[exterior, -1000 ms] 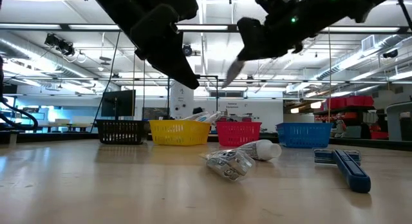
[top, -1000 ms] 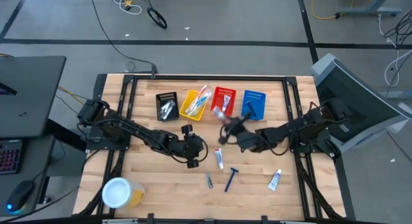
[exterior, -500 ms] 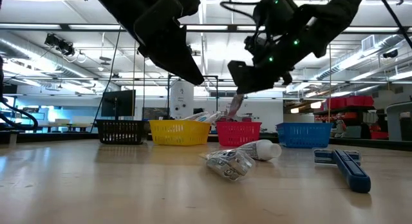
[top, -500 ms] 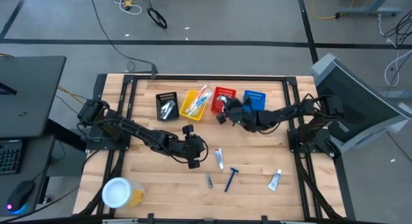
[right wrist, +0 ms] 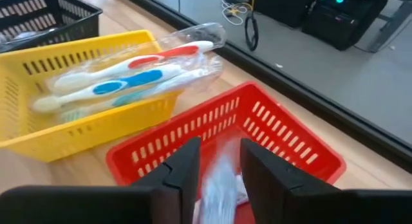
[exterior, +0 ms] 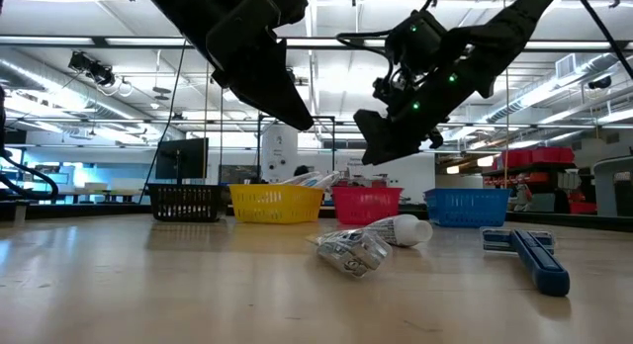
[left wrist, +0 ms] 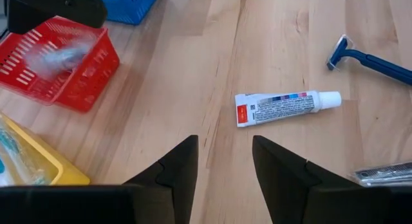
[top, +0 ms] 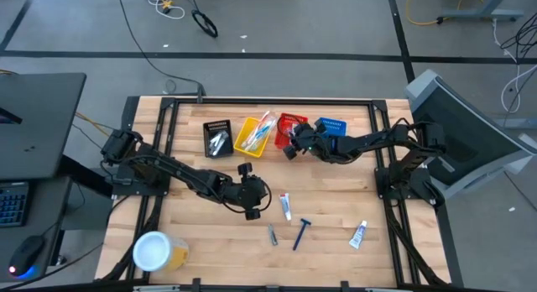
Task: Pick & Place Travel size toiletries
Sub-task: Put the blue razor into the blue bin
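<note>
Red basket (right wrist: 257,130) lies directly beneath the right claw (right wrist: 215,163), whose parted fingers straddle a toothpaste tube (right wrist: 219,176) dropping inside, while the open left claw (left wrist: 222,166) waits mid-counter.

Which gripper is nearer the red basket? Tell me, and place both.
Right. The right gripper hangs over the red basket, at its near edge. The left gripper hovers mid-table, well short of the basket row.

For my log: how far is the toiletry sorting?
Done: toothbrushes lie in the yellow basket. In hand: the right gripper is at the red basket, letting go of a toothpaste tube. The left gripper hovers. Remaining on the table: two tubes, a razor, a small packet.
</note>
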### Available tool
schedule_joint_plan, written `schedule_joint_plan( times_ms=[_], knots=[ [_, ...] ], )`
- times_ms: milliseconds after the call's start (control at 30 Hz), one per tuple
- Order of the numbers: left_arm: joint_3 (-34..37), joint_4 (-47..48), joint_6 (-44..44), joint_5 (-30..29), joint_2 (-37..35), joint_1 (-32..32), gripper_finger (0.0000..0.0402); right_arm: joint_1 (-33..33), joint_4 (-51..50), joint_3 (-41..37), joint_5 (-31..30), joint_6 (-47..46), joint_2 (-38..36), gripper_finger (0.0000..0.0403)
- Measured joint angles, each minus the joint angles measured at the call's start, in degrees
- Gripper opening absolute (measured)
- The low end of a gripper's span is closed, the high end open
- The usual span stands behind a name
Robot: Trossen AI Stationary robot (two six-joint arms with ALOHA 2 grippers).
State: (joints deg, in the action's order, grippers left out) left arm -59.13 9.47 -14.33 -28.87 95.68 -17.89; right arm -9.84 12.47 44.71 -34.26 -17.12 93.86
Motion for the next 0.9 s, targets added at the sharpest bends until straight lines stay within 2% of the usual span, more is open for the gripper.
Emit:
schedule_joint_plan(
  times_ms=[167, 267, 333, 467, 600, 700, 767, 900],
  knots=[
    [0.0, 0.0, 0.0, 0.0, 0.0, 0.0, 0.0155, 0.0, 0.1, 0.0, 0.1, -0.1, -0.3, 0.0130],
    [0.0, 0.0, 0.0, 0.0, 0.0, 0.0, 0.0155, 2.0, 0.3, 0.0, 3.0, -0.4, -2.2, 0.0130],
    [0.0, 0.0, 0.0, 0.0, 0.0, 0.0, 0.0155, 4.0, -0.4, 0.0, 7.2, 1.4, -4.0, 0.0130],
    [0.0, 0.0, 0.1, 0.1, 0.0, 0.0, 0.0155, 9.2, -5.8, 0.0, 20.4, 7.0, -8.7, 0.0131],
    [0.0, 0.0, 0.1, 0.2, 0.0, 0.0, 0.0155, 16.6, -15.3, 0.0, 33.5, 6.0, -12.3, 0.0131],
    [0.0, 0.0, 0.2, 0.1, 0.0, 0.0, 0.0155, 24.1, -17.5, 0.0, 40.0, 5.5, -12.4, 0.0131],
    [0.0, -0.4, 0.2, 0.1, 0.0, 0.0, 0.0155, 29.5, -16.2, 0.0, 40.2, 5.6, -11.5, 0.0131],
    [0.0, -1.2, 0.0, 0.0, 0.0, 0.0, 0.0155, 37.7, -11.3, 0.0, 34.4, 7.6, -7.6, 0.0131]
  ],
)
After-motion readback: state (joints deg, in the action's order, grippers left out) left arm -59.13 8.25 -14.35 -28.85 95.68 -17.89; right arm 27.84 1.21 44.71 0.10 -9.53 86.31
